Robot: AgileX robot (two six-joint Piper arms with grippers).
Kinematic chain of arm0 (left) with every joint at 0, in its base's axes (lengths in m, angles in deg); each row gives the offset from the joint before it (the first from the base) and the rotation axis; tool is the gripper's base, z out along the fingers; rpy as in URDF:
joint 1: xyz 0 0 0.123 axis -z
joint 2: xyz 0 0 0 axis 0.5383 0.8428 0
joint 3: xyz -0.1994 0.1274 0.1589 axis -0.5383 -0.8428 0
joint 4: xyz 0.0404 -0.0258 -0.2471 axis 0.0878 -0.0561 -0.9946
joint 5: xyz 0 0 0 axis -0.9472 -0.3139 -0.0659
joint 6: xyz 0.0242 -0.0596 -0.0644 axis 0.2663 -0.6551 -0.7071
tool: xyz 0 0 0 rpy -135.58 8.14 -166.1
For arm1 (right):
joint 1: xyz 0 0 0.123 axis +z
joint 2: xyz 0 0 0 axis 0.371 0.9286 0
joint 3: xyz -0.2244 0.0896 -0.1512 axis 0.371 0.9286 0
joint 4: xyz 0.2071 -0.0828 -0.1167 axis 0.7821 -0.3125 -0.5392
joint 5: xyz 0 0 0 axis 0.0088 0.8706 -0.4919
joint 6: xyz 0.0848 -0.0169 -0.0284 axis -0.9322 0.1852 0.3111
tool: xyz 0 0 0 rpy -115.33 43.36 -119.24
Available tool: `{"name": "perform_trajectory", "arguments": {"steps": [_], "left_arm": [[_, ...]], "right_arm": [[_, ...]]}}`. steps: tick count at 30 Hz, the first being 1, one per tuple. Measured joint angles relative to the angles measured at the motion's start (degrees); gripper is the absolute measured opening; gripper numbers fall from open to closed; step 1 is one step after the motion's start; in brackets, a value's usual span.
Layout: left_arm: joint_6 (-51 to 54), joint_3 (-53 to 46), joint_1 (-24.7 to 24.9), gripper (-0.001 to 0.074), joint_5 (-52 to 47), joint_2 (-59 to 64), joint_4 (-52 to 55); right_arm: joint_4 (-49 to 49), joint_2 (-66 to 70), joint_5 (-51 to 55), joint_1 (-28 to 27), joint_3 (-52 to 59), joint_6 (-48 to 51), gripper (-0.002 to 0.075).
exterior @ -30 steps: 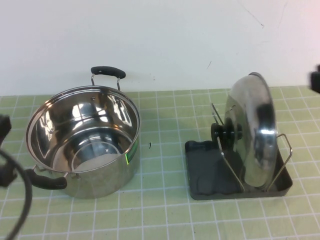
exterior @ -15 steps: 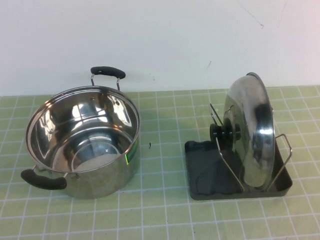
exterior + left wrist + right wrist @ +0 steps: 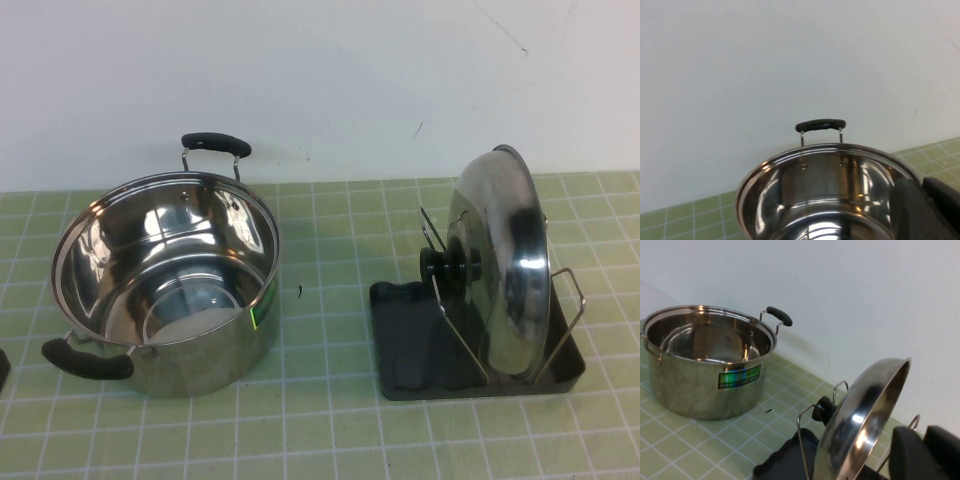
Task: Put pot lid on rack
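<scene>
The shiny steel pot lid [image 3: 505,270] stands on edge in the wire loops of the dark grey rack [image 3: 420,350], its black knob [image 3: 450,266] facing the pot. It also shows in the right wrist view [image 3: 860,425], with the rack [image 3: 785,465] under it. My right gripper [image 3: 925,437] is nearly shut and empty, a little way off the lid's rim, not touching it. My left gripper [image 3: 922,187] is shut and empty, beside the near rim of the pot [image 3: 825,185]. Only a small tip of the left arm shows in the high view, at its left edge.
The deep steel pot [image 3: 165,280] with two black handles stands at the left on the green tiled table [image 3: 330,430]. It also shows in the right wrist view [image 3: 705,360]. A white wall runs along the back.
The left arm has drawn back to a small tip at the high view's left edge and the right gripper has left its right edge. The lid and the pot have not moved.
</scene>
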Motion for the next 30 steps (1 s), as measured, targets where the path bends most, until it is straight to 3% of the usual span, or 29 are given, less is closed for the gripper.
{"name": "perform_trajectory", "arguments": {"steps": [7,12,14,16,19,25,30], "left_arm": [[0.00,0.00,0.13,0.0001,6.09,0.00,0.27],[0.00,0.00,0.13,0.0001,9.73,0.00,0.36],[0.00,0.00,0.13,0.0001,10.75,0.00,0.41],[-0.03,0.00,0.13,0.0001,11.49,0.00,0.50],[-0.13,0.00,0.13,0.0001,12.43,0.00,0.50],[-0.13,0.00,0.13,0.0001,14.04,0.00,0.75],[-0.32,0.00,0.13,0.0001,15.18,0.00,0.75]], "right_arm": [[0.10,0.00,-0.19,0.00,1.43,0.13,0.0062],[-4.67,-0.76,-10.50,0.00,7.09,-1.67,0.0062],[-14.45,-2.44,-14.99,0.00,9.95,-9.65,0.0062],[-27.79,-5.03,-18.08,-1.15,13.06,-24.43,0.0062],[-39.59,-9.16,-16.97,-5.30,17.19,-40.43,0.0062],[-45.91,-17.49,-12.47,-15.43,24.43,-47.14,0.0054],[-48.38,-18.76,-6.25,-19.97,24.51,-49.24,0.0052]]}}
